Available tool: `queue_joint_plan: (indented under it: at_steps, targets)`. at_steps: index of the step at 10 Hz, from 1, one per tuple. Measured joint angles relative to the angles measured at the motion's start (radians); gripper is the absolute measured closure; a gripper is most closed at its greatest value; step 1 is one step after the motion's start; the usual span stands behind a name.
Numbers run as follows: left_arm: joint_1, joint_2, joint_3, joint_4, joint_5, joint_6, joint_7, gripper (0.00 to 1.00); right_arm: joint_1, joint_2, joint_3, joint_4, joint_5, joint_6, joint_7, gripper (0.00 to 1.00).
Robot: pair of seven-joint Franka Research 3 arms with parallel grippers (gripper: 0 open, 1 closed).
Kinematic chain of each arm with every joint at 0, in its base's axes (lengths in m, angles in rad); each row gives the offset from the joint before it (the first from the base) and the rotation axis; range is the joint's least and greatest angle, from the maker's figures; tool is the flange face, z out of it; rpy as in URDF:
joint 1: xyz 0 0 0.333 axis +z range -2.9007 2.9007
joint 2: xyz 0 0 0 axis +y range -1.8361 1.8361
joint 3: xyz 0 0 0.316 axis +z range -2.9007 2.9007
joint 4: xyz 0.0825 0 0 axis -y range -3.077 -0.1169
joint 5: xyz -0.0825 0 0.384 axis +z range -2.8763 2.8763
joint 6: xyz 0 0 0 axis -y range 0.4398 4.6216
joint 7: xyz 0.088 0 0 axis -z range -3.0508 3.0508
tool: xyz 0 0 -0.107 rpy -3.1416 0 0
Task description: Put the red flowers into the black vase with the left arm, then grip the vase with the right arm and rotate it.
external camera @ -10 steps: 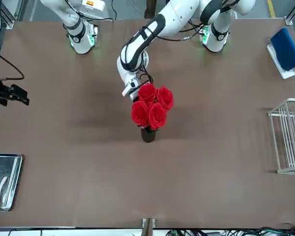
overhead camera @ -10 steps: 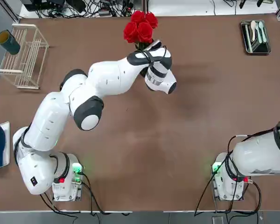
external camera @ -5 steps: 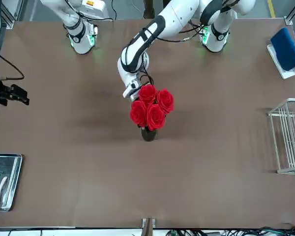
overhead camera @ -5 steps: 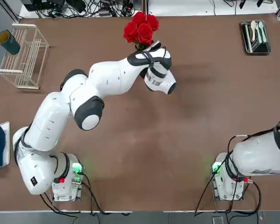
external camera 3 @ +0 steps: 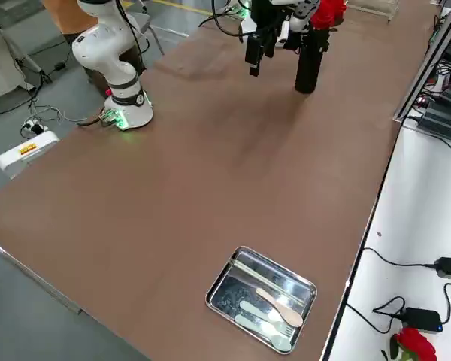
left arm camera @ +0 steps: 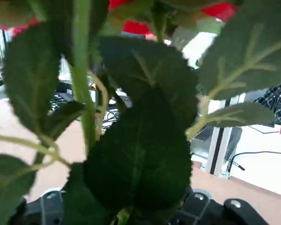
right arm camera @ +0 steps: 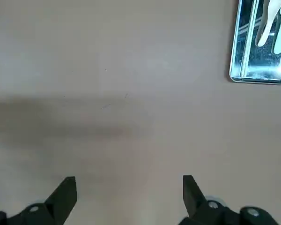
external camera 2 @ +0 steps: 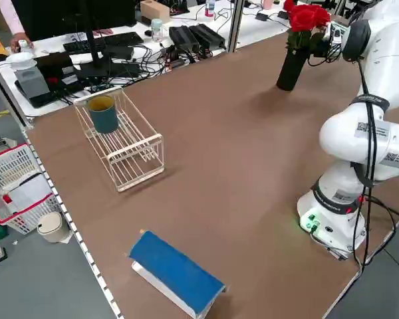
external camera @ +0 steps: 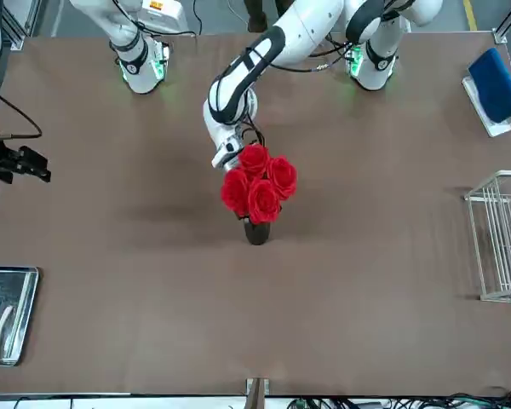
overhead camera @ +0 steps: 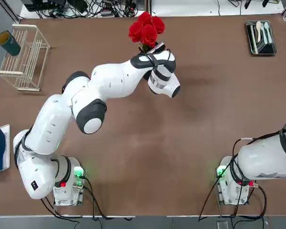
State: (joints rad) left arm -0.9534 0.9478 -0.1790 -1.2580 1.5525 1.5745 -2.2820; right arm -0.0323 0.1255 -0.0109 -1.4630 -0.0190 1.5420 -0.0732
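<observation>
Two arms, both mine. From the top, my left arm (overhead camera: 86, 102) reaches far across the table (overhead camera: 195, 119), its wrist just beside the flowers (overhead camera: 146, 29), whose red heads stand near the far edge.

Front view: the flowers rise out of the vase (external camera: 256, 232), which stands upright mid-table. My left gripper (external camera: 226, 157) sits right against the blooms on the side nearest my bases. My right gripper (external camera: 39, 167) hangs well apart, off by the table's side.

Left side view: the vase is upright, with leaves and red heads above its mouth and my left wrist just beside them.

Right side view: the vase stands upright on the table, the red heads just above it.

Left wrist view: green leaves and stems fill nearly everything, so I cannot tell whether this gripper grips the stems or stands clear of them.

Right wrist view: my right gripper is spread wide over bare table, holding nothing; a metal tray (right arm camera: 260, 47) lies farther off.
</observation>
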Motion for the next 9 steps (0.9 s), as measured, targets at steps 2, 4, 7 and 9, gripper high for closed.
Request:
queue_joint_plan:
  at_steps: [2, 4, 7, 9]
  targets:
    - [0.000, 0.000, 0.006, 0.001, 0.003, -0.001, 0.000, 0.17, 0.000, 0.000, 0.000, 0.000, 0.000, 0.000, 0.000, 0.00]
    - [-0.003, 0.000, 0.007, 0.005, 0.004, -0.002, 0.000, 0.17, 0.000, 0.000, 0.000, 0.000, 0.000, 0.000, 0.000, 0.00]
    - [-0.014, -0.001, 0.007, 0.015, 0.004, -0.006, 0.000, 0.17, 0.000, 0.000, 0.000, 0.000, 0.000, -0.001, 0.000, 0.00]
    - [-0.016, -0.002, 0.007, 0.018, 0.004, -0.006, 0.000, 0.17, 0.000, 0.000, 0.000, 0.000, 0.000, -0.001, 0.000, 0.00]
